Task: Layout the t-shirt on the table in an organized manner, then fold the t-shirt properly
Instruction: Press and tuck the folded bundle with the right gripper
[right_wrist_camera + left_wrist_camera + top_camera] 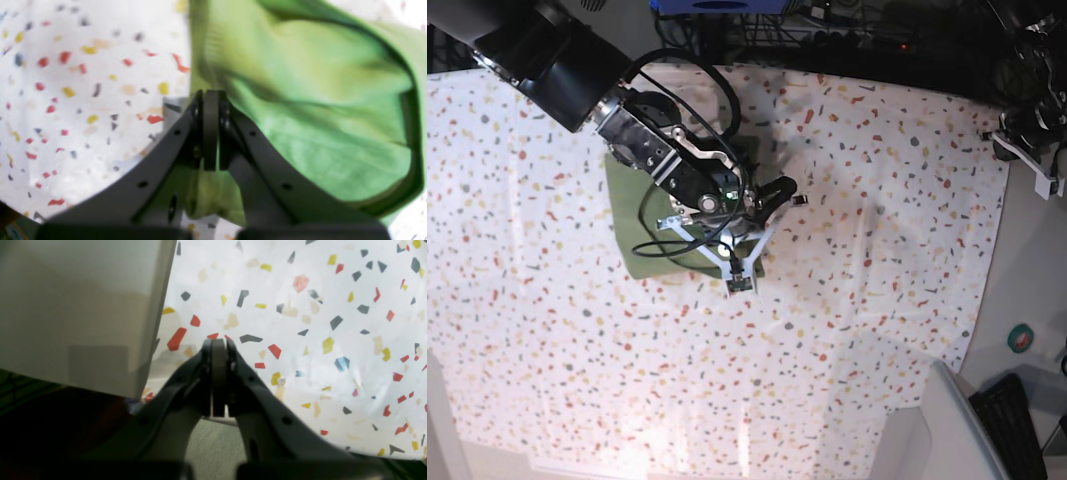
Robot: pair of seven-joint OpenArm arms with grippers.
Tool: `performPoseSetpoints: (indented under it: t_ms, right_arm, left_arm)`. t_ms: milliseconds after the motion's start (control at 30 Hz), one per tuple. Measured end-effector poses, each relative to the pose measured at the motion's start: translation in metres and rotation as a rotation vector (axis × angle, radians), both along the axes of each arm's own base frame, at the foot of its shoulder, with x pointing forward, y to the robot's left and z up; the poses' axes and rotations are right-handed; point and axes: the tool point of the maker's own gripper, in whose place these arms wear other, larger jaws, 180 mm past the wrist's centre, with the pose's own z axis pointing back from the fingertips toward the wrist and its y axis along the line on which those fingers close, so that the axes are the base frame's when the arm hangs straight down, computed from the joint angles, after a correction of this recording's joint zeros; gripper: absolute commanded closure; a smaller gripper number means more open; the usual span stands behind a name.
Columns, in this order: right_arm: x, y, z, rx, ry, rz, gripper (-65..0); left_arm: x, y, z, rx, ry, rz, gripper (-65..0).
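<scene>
Your right pincer point(740, 280) was clenched on an edge of the t-shirt point(632, 235), which lay bunched in the upper left of the counter point(857, 200). Your left pincer point(219, 341) was clenched on nothing at the counter's right edge.

Gripper: the right gripper point(210, 100) fills the lower middle, its dark jaws pressed together on a fold of green cloth.
Cloth: the t-shirt point(310, 110) covers the right half, rumpled and blurred, with a thick hem curving down its right side.
Surface: the table point(83, 100), white with coloured flecks, takes the left half.
</scene>
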Motion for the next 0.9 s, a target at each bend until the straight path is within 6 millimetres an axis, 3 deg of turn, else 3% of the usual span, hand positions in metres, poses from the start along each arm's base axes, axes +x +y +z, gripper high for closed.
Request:
performPoseSetpoints:
  t_ms: [133, 267, 333, 467, 533, 733, 900]
  right_arm:
    - [-0.018, 0.002, 0.023, 0.060, -0.001, 0.032, 0.0]
    - [-0.036, -0.001, 0.009, 0.049, 0.059, 0.029, 0.0]
    - [-0.027, -0.007, -0.004, 0.016, 0.052, 0.012, 0.0]
    - [0.001, -0.023, -0.008, -0.047, -0.031, -0.010, 0.0]
    - [-0.004, -0.027, -0.017, -0.063, -0.005, -0.017, 0.0]
    - [-0.046, -0.010, -0.038, -0.055, 0.089, 0.031, 0.0]
    - [-0.047, 0.003, -0.022, -0.026, 0.069, 0.070, 0.0]
  left_arm:
    - [-0.001, 0.001, 0.000, 0.000, 0.000, 0.004, 0.0]
    - [-0.002, 0.001, 0.000, -0.001, 0.000, 0.005, 0.0]
    - [-0.001, 0.001, 0.000, -0.001, 0.000, 0.002, 0.0]
    - [-0.001, 0.000, 0.000, -0.001, 0.001, 0.000, 0.0]
    - [-0.001, 0.000, -0.001, -0.001, 0.002, 0.000, 0.0]
    - [-0.003, 0.001, -0.001, 0.001, 0.007, 0.003, 0.0]
    - [-0.001, 0.000, 0.000, 0.000, 0.002, 0.002, 0.0]
